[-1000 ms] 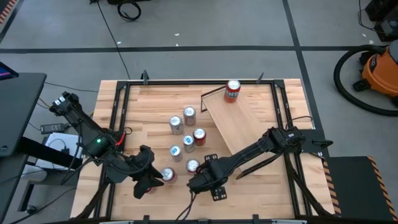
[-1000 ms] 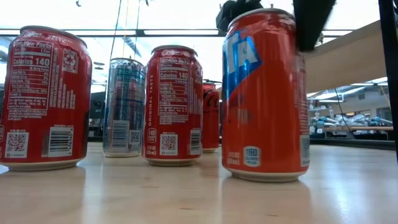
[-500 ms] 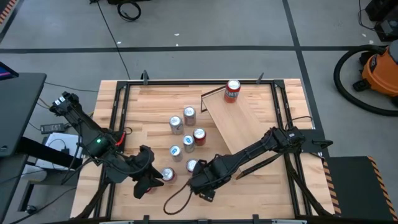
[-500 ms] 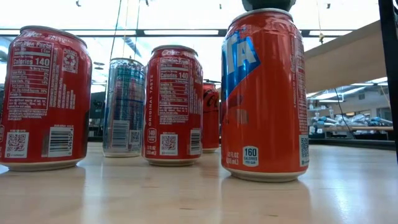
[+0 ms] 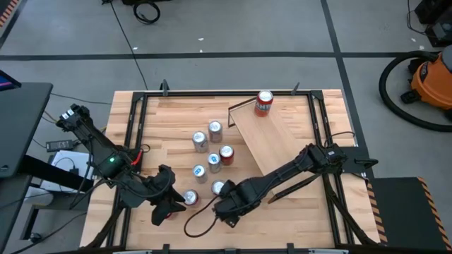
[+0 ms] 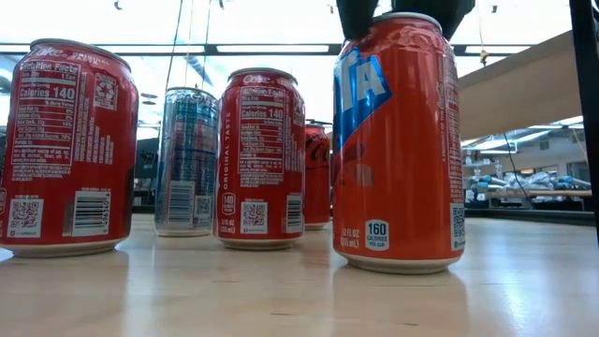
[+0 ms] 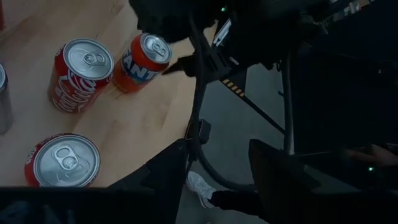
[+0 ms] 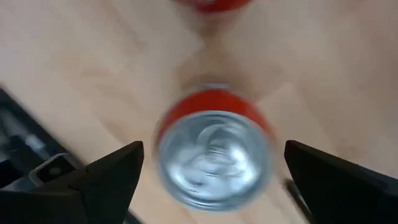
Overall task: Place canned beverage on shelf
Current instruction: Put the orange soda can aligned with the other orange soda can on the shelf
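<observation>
At the table's 6 o'clock edge, orange can [image 5: 218, 188] stood upright, directly beneath the right gripper [image 8: 211, 163], fingers spread wide to either side and not yet touching. Judged rigid but thin-walled, smooth and slippery, moderately heavy if full; best clasped across the round wall at mid-height. Shelf [image 5: 267, 138] sloped away toward 1 o'clock, one can [image 5: 264, 103] already at its far end. Left gripper [image 7: 217, 163] waited at 7 o'clock beside a red can [image 5: 191, 198], fingers partly apart, empty. Planked wooden table [image 5: 169, 123] looked flat and dry; grey floor and an orange vacuum [image 5: 434, 83] lay beyond.
</observation>
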